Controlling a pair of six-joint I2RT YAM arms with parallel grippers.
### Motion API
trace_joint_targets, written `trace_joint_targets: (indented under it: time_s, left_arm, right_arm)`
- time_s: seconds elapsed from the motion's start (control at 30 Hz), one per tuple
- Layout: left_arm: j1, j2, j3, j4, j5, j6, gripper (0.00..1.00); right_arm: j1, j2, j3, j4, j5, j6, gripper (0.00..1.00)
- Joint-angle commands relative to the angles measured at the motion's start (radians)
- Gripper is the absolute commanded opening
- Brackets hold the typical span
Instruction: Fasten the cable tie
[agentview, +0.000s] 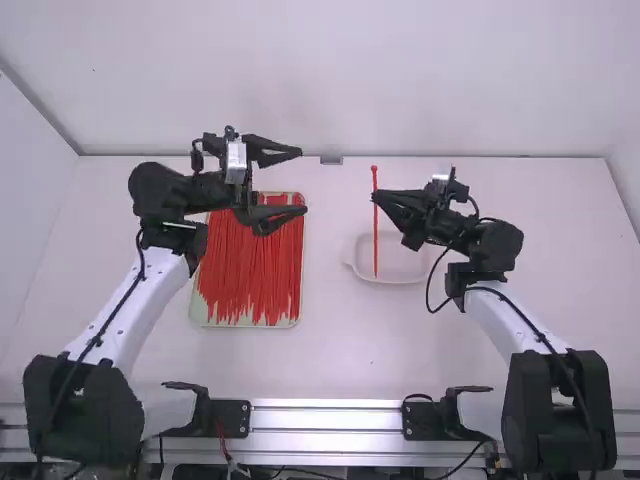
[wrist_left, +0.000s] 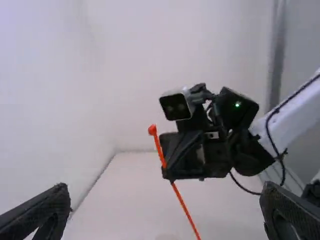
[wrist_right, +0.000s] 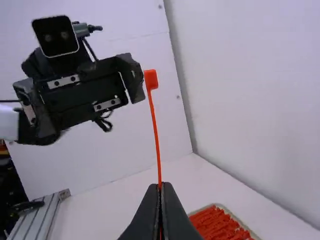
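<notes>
1. Cable tie (agentview: 375, 225), single and red, was held in the air right of the bench's (agentview: 350, 330) middle, toward its far edge, square head uppermost.
2. Right gripper (agentview: 380, 198) had its fingers pressed together on the strap, pinching it partway along. The tail hung down past them, over a white dish (agentview: 355, 265).
3. Left gripper (agentview: 300, 181) was raised over the far end of a tray (agentview: 240, 322) left of the bench's middle, fingers spread wide with nothing between them.
4. The tray held a loose pile of red ties (agentview: 250, 265).
5. In the right wrist view the held tie's head (wrist_right: 151, 80) sat just beside the left gripper's body; contact could not be told.
</notes>
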Motion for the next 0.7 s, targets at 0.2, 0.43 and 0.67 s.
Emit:
trace_joint_targets:
  time_s: [0.2, 0.43, 0.67]
  left_arm:
    - [-0.039, 0.188, 0.2, 0.081, 0.145, -0.333, 0.98]
    - [-0.102, 0.261, 0.295, 0.022, 0.134, -0.333, 0.92]
    - [-0.16, 0.263, 0.295, 0.058, 0.079, -0.333, 0.68]
  right_arm:
    - [0.079, 0.002, 0.03, 0.087, 0.044, 0.031, 0.0]
    - [0.102, 0.002, 0.03, 0.099, 0.101, 0.025, 0.0]
    - [0.145, 0.002, 0.03, 0.103, 0.194, -0.002, 0.0]
